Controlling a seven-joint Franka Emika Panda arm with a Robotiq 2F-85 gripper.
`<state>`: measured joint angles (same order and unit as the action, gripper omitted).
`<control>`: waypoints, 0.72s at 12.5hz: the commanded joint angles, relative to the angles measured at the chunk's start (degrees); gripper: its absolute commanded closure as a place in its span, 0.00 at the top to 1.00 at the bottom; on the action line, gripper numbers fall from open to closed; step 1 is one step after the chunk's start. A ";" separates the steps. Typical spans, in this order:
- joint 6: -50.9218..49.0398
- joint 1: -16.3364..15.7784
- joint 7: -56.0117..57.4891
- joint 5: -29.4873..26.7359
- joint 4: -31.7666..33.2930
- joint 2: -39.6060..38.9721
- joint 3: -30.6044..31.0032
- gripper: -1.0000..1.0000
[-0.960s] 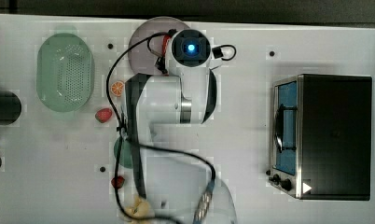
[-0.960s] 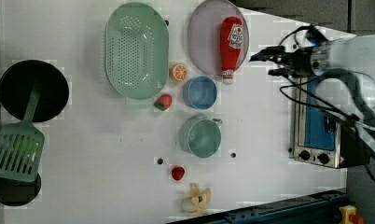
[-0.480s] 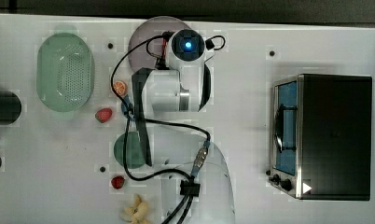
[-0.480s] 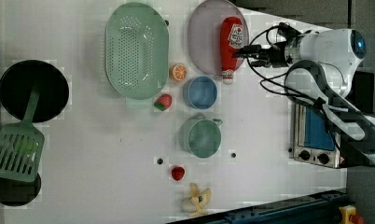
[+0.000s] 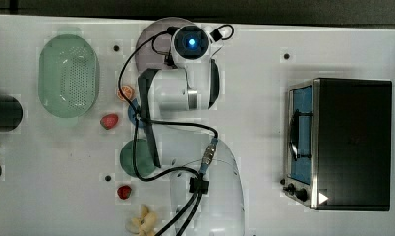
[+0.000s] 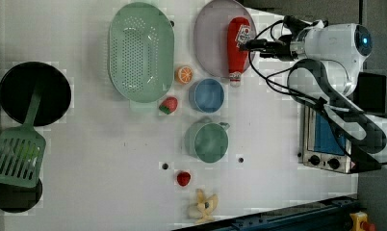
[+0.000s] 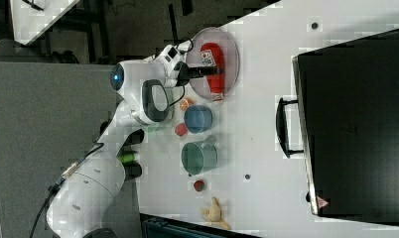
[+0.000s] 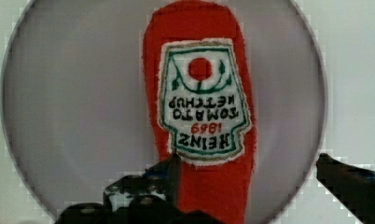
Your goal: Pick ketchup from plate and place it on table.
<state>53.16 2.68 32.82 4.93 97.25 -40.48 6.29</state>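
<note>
The Heinz ketchup bottle (image 8: pixel 200 116) is laid flat on the plate (image 8: pixel 73 116). The end effector (image 8: pixel 246 175) is held wide apart, one finger (image 8: pixel 169 170) seen on each side of the bottle, across its long axis.

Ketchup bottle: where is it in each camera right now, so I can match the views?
Top view: hidden under the arm.
Left view: ketchup bottle lying on the plate, top centre.
Right view: on the plate, upper centre.
Wrist view: centre, label facing the camera.
Shared landmark: the lilac plate.
</note>
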 commanded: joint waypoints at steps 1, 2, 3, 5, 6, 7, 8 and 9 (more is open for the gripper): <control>2.99 -0.74 2.50 0.41 -0.14 -1.77 -0.07 1.00; 3.85 -0.74 2.50 0.41 -0.18 -2.42 -0.14 1.00; 5.07 -0.73 2.50 0.41 -0.19 -3.19 -0.24 1.00; 8.89 -0.78 2.50 0.41 -0.25 -4.70 -0.26 1.00; 10.33 -0.77 2.50 0.41 -0.25 -5.22 -0.30 1.00; 10.71 -0.78 2.49 0.41 -0.19 -5.40 -0.31 0.96; 10.71 -0.77 2.49 0.41 -0.18 -5.40 -0.35 0.84; 10.71 -0.76 2.48 0.41 -0.35 -5.20 -0.33 0.71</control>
<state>63.95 1.63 33.49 5.19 97.19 -46.44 6.25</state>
